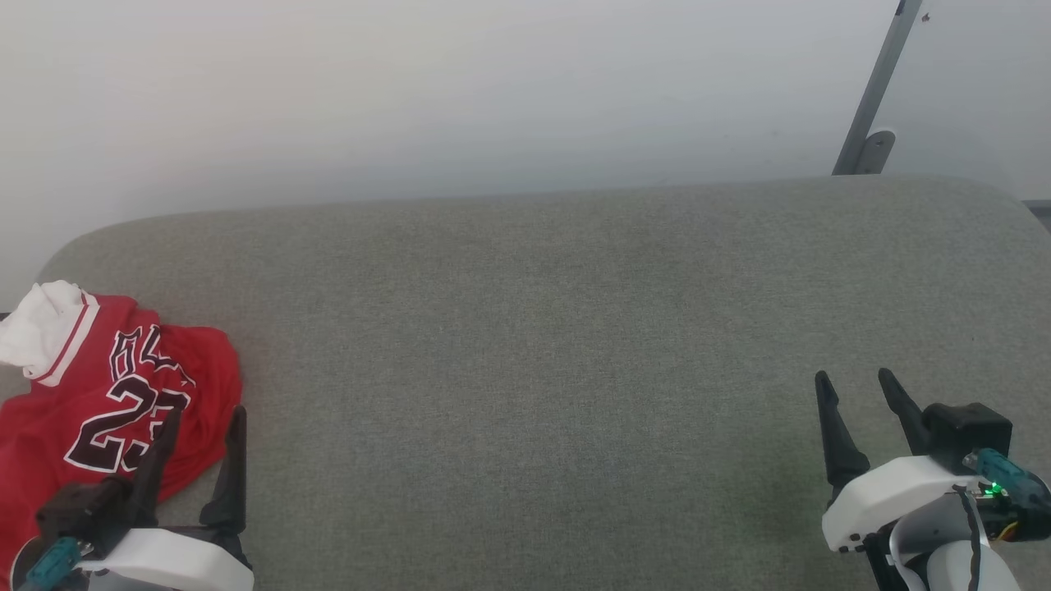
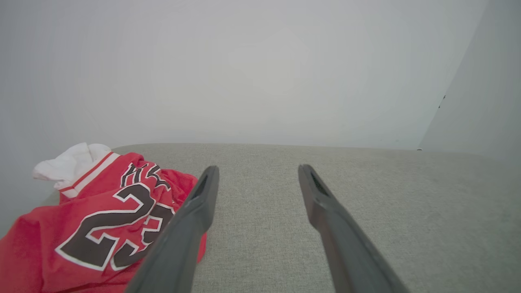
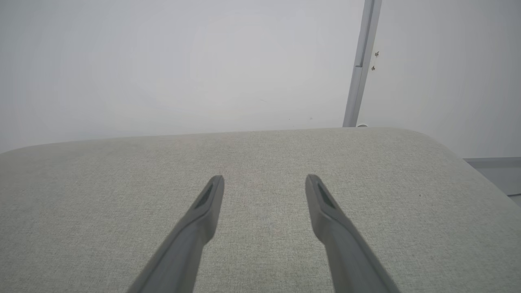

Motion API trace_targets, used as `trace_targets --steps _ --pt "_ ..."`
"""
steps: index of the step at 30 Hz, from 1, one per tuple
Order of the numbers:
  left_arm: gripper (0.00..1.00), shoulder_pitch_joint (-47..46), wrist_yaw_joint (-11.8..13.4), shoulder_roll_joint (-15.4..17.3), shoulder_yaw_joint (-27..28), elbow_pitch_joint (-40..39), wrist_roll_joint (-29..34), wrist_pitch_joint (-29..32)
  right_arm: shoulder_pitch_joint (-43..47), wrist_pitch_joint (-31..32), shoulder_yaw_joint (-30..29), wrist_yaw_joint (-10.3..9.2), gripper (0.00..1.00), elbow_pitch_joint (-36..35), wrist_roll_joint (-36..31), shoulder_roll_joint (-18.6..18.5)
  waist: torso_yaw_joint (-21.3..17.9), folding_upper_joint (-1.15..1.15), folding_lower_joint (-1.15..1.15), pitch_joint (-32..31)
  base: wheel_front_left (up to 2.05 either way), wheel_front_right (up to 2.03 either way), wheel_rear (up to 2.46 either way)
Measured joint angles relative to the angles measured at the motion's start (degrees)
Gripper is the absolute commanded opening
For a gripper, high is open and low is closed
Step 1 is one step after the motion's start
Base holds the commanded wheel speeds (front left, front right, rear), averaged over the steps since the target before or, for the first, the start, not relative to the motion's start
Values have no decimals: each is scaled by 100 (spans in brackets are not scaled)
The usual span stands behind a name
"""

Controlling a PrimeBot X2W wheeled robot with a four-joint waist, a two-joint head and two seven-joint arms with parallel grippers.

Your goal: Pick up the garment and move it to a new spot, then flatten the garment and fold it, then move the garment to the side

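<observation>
The garment (image 1: 98,394), a red jersey with a white sleeve and black "23" lettering, lies crumpled at the left end of the grey cushioned surface (image 1: 534,328). My left gripper (image 1: 205,414) hovers open at the garment's right edge, one finger over the red cloth, the other over bare grey fabric. In the left wrist view the garment (image 2: 97,219) sits left of the left gripper (image 2: 258,169), nothing between the fingers. My right gripper (image 1: 854,379) stands open at the lower right, far from the garment. The right gripper (image 3: 264,179) holds nothing in its own wrist view.
A pale wall (image 1: 410,98) rises right behind the cushioned surface. A grey metal bar (image 1: 874,90) leans against it at the back right. The surface has rounded corners; its right edge (image 3: 480,171) drops to a floor.
</observation>
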Motion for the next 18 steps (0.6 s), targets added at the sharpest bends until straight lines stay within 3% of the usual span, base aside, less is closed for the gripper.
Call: trace_targets --steps 10,18 --pt "100 -1 0 -40 69 31 -103 0 -1 -9 115 0 100 3 -20 16 43 0 0 -5 0 0 0" --pt "100 -7 0 -111 341 113 -105 1 -57 13 438 0 100 107 -22 -20 416 0 0 -82 0 0 0"
